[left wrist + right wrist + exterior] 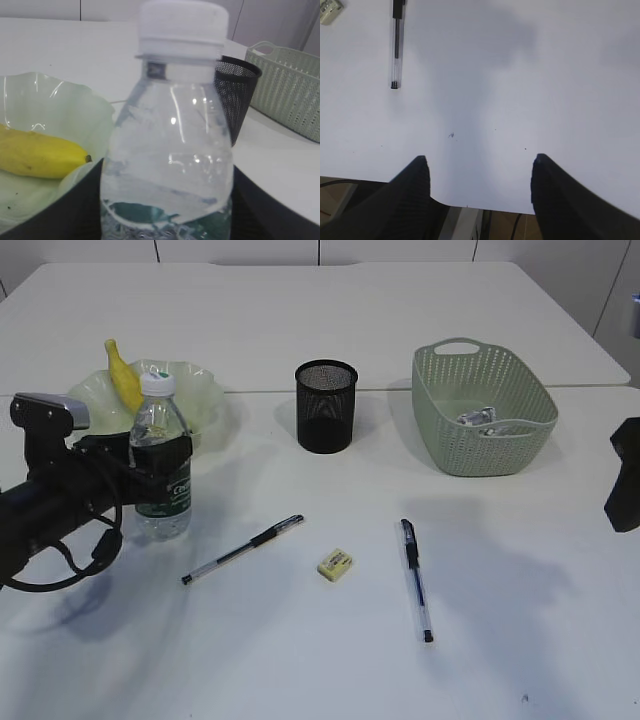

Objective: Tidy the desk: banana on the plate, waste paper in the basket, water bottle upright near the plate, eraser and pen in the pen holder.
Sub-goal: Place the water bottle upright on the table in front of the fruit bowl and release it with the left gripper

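My left gripper (160,468) is shut on the clear water bottle (160,455), which stands upright on the table just in front of the pale green plate (205,390). The bottle fills the left wrist view (170,145). A banana (123,375) lies on the plate and shows in the left wrist view (40,155). Crumpled waste paper (478,419) lies inside the green basket (485,405). The black mesh pen holder (326,405) stands mid table. Two pens (243,548) (417,578) and a yellow eraser (335,564) lie in front. My right gripper (477,165) is open and empty.
The right arm (625,475) hovers at the right edge of the exterior view. The right wrist view shows one pen (396,42), the eraser (329,11) and the table's front edge (470,206). The basket also shows behind the pen holder in the left wrist view (290,90).
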